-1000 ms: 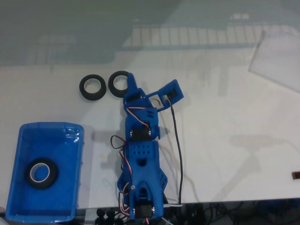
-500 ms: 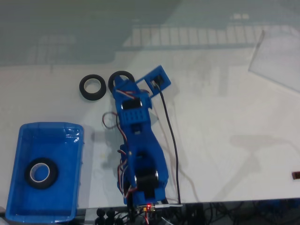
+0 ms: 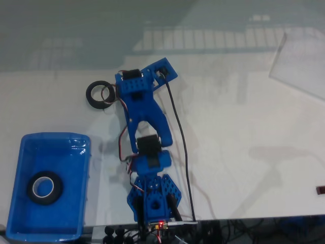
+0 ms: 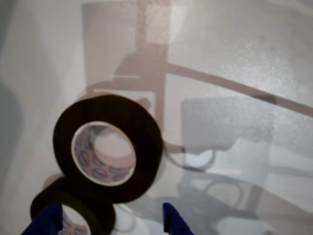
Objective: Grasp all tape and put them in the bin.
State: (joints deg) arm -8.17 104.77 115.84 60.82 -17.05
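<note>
On the white table in the fixed view a black tape roll (image 3: 99,95) lies at the upper left. Just right of it the blue arm's head (image 3: 134,86) hangs over the spot beside that roll. The wrist view looks down on two black rolls touching each other: one tape roll (image 4: 107,147) with a white printed core in the middle, and another tape roll (image 4: 73,213) at the bottom left edge. My gripper (image 4: 110,226) is open, its blue fingertips (image 4: 173,223) far apart at the bottom edge. The blue bin (image 3: 23,152) at the lower left holds a third tape roll (image 3: 44,188).
A black cable (image 3: 180,137) runs along the arm's right side to the table's front edge. A translucent sheet (image 3: 302,63) lies at the upper right. A small dark object (image 3: 321,190) sits at the right edge.
The arm has stretched forward and swung left. Its head now covers the right-hand roll that showed beside the other one earlier. The rolls and the bin have not moved.
</note>
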